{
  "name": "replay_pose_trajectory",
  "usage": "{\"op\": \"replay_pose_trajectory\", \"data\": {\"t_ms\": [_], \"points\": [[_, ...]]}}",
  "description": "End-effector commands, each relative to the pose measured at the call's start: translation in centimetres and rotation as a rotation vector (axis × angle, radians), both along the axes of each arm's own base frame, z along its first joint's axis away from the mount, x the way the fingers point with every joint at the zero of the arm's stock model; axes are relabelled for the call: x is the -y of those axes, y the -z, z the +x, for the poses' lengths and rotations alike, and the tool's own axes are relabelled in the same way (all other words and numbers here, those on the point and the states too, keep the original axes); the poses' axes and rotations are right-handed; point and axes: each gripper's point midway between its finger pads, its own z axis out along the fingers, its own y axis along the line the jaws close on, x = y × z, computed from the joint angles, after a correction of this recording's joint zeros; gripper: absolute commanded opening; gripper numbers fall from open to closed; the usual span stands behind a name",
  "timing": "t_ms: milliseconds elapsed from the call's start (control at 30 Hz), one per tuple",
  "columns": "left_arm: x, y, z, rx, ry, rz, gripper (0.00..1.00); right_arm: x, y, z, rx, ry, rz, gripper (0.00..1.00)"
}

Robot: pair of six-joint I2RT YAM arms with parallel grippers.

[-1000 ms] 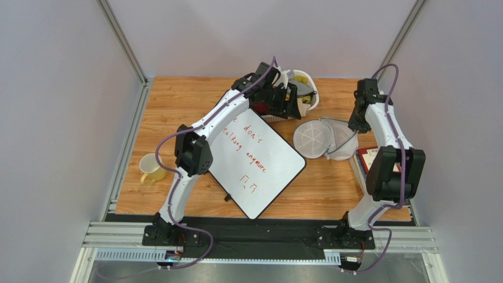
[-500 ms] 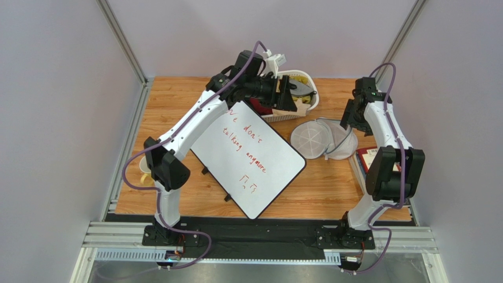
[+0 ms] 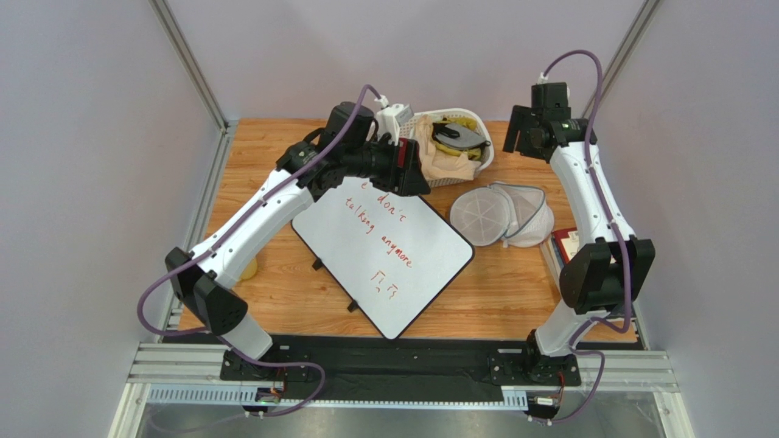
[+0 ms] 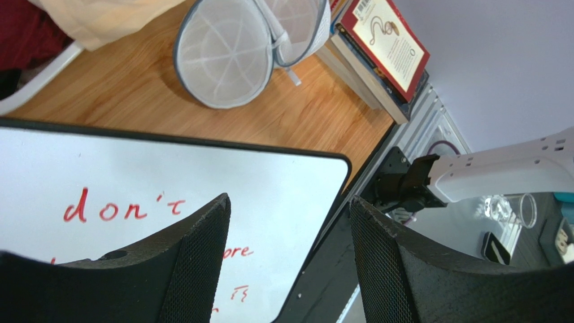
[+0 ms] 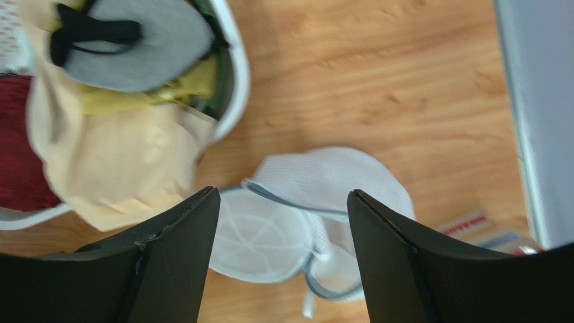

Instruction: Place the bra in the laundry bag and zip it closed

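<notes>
1. Table [image 3: 274, 155] of light wood fills the middle of the overhead view.
2. A whiteboard [image 3: 384, 251] with red writing lies tilted at centre frame.
3. The left gripper [image 4: 290, 208] hangs over the whiteboard's upper edge, just left of the basket. Its fingers are spread apart with nothing between them.
4. The right gripper [image 5: 283, 195] is raised at the upper right of the overhead view. Its fingers are also parted and empty, and its camera looks down on the basket and bag.
5. A white slotted basket [image 3: 487, 151] sits at top centre, holding a beige garment [image 5: 114, 161], a yellow garment [image 5: 182, 87] and a dark red garment [image 5: 17, 148].
6. The laundry bag [image 3: 498, 214] lies unzipped on the wood just below the basket, right of the whiteboard, with its two round mesh halves spread side by side.
7. A red-covered book [image 4: 387, 40] rests at the right edge, near the bag.
8. The bra [image 5: 145, 47] lies on top of the clothes in the basket, grey cup up, black strap across it, apart from both grippers.
</notes>
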Motion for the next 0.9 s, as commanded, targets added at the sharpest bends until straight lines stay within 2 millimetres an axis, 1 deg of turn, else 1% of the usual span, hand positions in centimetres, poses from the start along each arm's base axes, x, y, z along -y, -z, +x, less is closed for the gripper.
{"op": "replay_pose_trajectory", "data": {"t_ms": [0,33,67,100,133,167,200,233,267,300,367,400,433,500,600,633,700,767,800,833,867], "points": [[-1.6,-1.3,-0.9,0.071,-0.042,-0.034,0.7,-4.7,-2.2,5.1,0.175,-0.074,0.144,0.74],[-1.7,-1.1,-1.1,0.066,-0.045,-0.033,0.7,-4.9,-2.3,6.2,0.203,-0.047,0.182,0.74],[-1.9,-0.9,-1.3,0.061,-0.049,-0.034,0.69,-5.4,-2.3,6.8,0.214,-0.016,0.233,0.74],[-2.3,-0.5,-1.9,0.052,-0.051,-0.032,0.69,-6.1,-2.3,7.2,0.217,-0.021,0.275,0.74],[-2.5,-0.5,-2.1,0.053,-0.052,-0.034,0.69,-6.4,-1.3,8.1,0.206,-0.009,0.299,0.74],[-2.8,-0.3,-2.6,0.057,-0.05,-0.041,0.69,-6.9,-1.9,8.8,0.223,0.013,0.347,0.74],[-2.9,-0.3,-2.8,0.058,-0.049,-0.047,0.69,-7.6,-1.5,9.3,0.213,-0.006,0.38,0.74],[-3.1,-0.2,-3.0,0.061,-0.046,-0.048,0.69,-8.1,-0.2,10.2,0.193,-0.004,0.397,0.74],[-3.3,-0.7,-3.3,0.08,-0.045,-0.06,0.69,-8.3,-0.5,10.8,0.201,0.008,0.414,0.74],[-3.5,-0.2,-3.5,0.075,-0.045,-0.053,0.69,-9.1,0.9,11.3,0.161,0.003,0.454,0.74],[-3.9,-0.3,-3.9,0.084,-0.049,-0.059,0.69,-9.3,2.0,11.6,0.137,0.032,0.478,0.72],[-4.1,-0.3,-4.0,0.087,-0.052,-0.06,0.69,-9.4,3.0,11.9,0.124,0.062,0.503,0.71],[-4.1,-0.4,-4.1,0.088,-0.05,-0.062,0.69,-9.6,3.2,12.3,0.134,0.064,0.518,0.66],[-4.3,-0.8,-4.7,0.096,-0.038,-0.074,0.68,-9.9,4.4,12.6,0.124,0.093,0.545,0.64],[-4.4,-1.3,-5.5,0.104,-0.023,-0.103,0.65,-9.7,5.6,13.2,0.124,0.126,0.556,0.61],[-4.4,-1.3,-5.7,0.105,-0.016,-0.109,0.65,-9.8,5.8,13.3,0.126,0.139,0.57,0.59],[-4.3,-1.3,-6.4,0.113,-0.006,-0.123,0.64,-9.8,6.4,13.9,0.137,0.15,0.578,0.57],[-4.2,-1.2,-7.1,0.116,0.002,-0.133,0.64,-9.8,6.7,14.3,0.137,0.165,0.591,0.51],[-4.0,-1.1,-7.4,0.112,0.008,-0.136,0.63,-9.9,7.4,14.4,0.121,0.176,0.594,0.46],[-4.0,-1.2,-7.6,0.111,0.009,-0.139,0.63,-9.8,7.6,14.4,0.117,0.189,0.604,0.46],[-4.0,-1.1,-7.9,0.111,0.01,-0.142,0.63,-9.4,8.1,14.5,0.12,0.222,0.589,0.46]]}}
